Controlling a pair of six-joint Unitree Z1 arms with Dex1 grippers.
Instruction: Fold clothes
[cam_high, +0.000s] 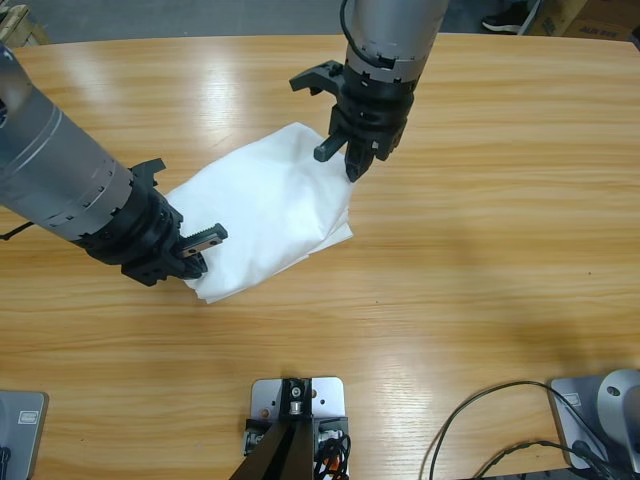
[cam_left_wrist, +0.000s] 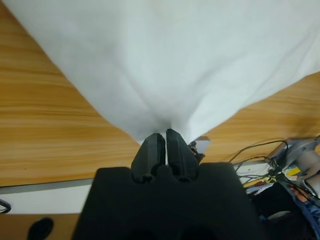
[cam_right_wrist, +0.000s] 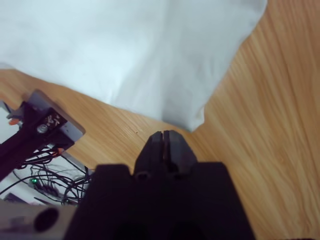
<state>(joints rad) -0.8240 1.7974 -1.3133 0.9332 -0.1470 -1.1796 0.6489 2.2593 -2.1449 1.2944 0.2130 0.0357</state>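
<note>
Left hand (cam_left_wrist: 165, 137) pinches one white shirt's (cam_high: 265, 205) corner; right hand (cam_right_wrist: 166, 139) hangs closed, empty, above its far edge. Bare bench (cam_high: 500, 220) spreads all around.

Soft matt white cloth shirt (cam_high: 265, 215) is laid on a glossy, smooth, varnished light-brown wooden table (cam_high: 500, 250); matt black gripper plastic is seen.

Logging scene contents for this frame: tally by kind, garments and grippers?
White shirts: 1, the white shirt folded on the table
Grippers: 2, the left gripper shut on the shirt's edge, the right gripper shut, holding nothing
Total: 3
</note>
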